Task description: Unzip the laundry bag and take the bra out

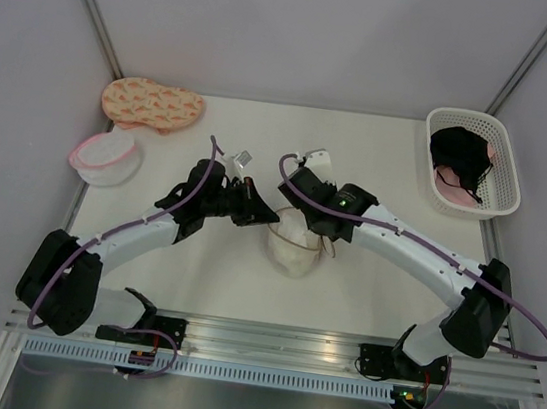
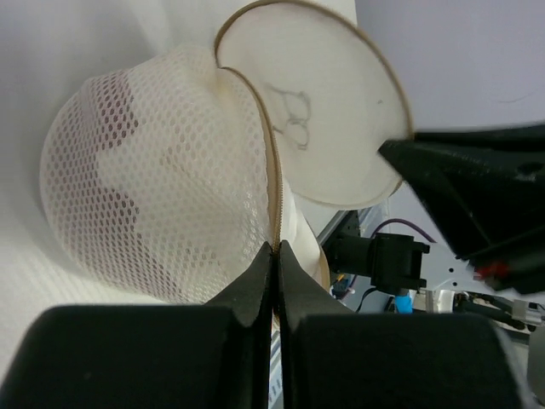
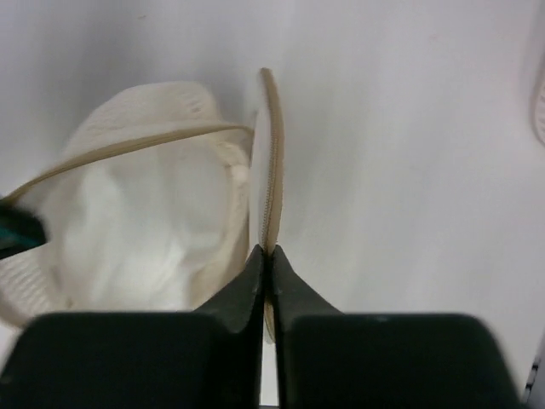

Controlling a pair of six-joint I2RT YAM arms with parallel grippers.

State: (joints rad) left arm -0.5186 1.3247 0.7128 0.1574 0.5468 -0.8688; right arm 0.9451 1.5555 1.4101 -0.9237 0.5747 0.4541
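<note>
Already unzipped: left gripper [image 2: 274, 256] pinches the laundry bag [image 2: 162, 187] rim at its tips; right gripper [image 3: 266, 260] clamps the other half's edge. Spread the halves steadily. The bra [image 3: 145, 230], likely, sits inside, left of the right tips.

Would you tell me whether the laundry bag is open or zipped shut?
Open: on the laundry bag the two halves stand apart, zip rims separated.

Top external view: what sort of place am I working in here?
Probably a robot test cell, not a home: a white table boxed in by plain grey panels, an aluminium mounting rail at its near edge, and staged laundry props like the white basket holding a black garment.
</note>
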